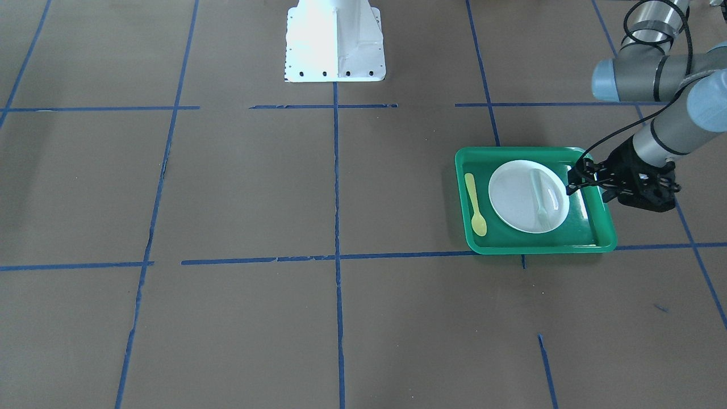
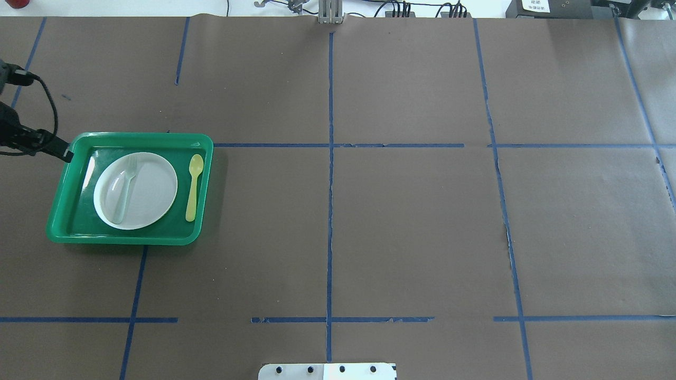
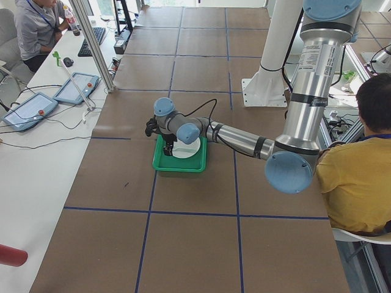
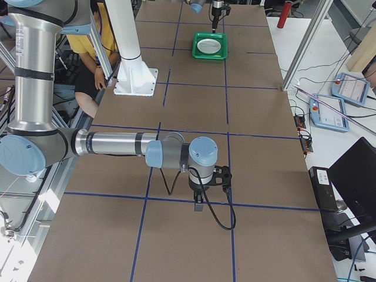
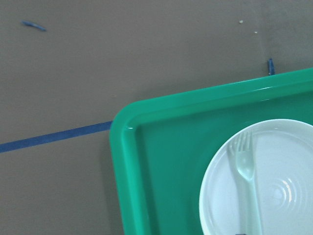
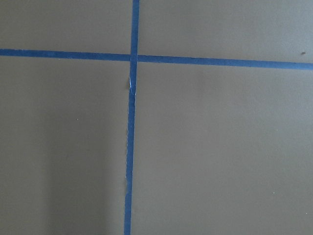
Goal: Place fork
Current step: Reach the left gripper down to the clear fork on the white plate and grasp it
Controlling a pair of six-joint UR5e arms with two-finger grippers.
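Observation:
The pale translucent fork (image 1: 539, 199) lies lengthwise on the white plate (image 1: 514, 199) inside the green tray (image 1: 539, 248). It also shows in the overhead view (image 2: 125, 187) and in the left wrist view (image 5: 247, 181), tines toward the tray's far corner. My left gripper (image 1: 573, 177) hovers over the tray's edge beside the plate, open and empty, apart from the fork. My right gripper (image 4: 198, 207) shows only in the exterior right view, low over bare table far from the tray; it is open.
A yellow spoon (image 1: 474, 204) lies in the tray on the plate's other side. The robot's white base (image 1: 335, 40) stands at the table's robot side. Blue tape lines (image 2: 330, 211) cross the brown table cover.

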